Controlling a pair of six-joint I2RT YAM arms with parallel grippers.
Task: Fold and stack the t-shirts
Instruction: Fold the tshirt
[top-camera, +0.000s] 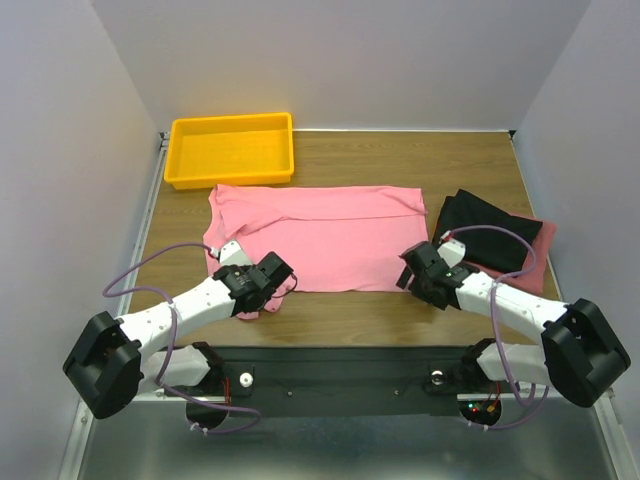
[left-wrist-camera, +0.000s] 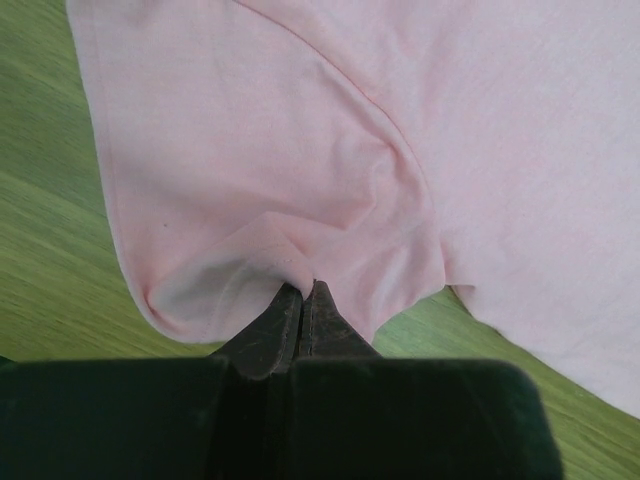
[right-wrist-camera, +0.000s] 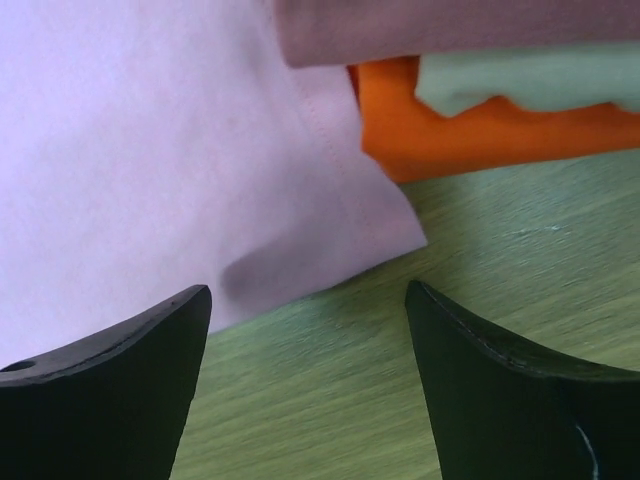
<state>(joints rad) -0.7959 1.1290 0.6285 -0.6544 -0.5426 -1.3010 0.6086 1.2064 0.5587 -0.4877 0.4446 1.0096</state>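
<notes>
A large pink t-shirt (top-camera: 320, 235) lies spread flat across the middle of the table. My left gripper (top-camera: 270, 290) is at its near left corner, shut on a pinched fold of the pink cloth (left-wrist-camera: 300, 265); its jaws (left-wrist-camera: 305, 292) are pressed together. My right gripper (top-camera: 415, 272) hovers at the shirt's near right corner (right-wrist-camera: 370, 225), its fingers wide open with the shirt's near edge reaching between their tips. At the right lies a stack of folded t-shirts with black (top-camera: 485, 230) over pink (top-camera: 540, 262). The right wrist view shows its orange-red (right-wrist-camera: 470, 135), beige (right-wrist-camera: 540, 85) and pink (right-wrist-camera: 450, 25) layers.
A yellow plastic tray (top-camera: 230, 150) stands at the back left, just beyond the pink shirt's far edge. The wooden table (top-camera: 340, 315) shows in front of the shirt, with the arm bases along the near edge. Grey walls close in on three sides.
</notes>
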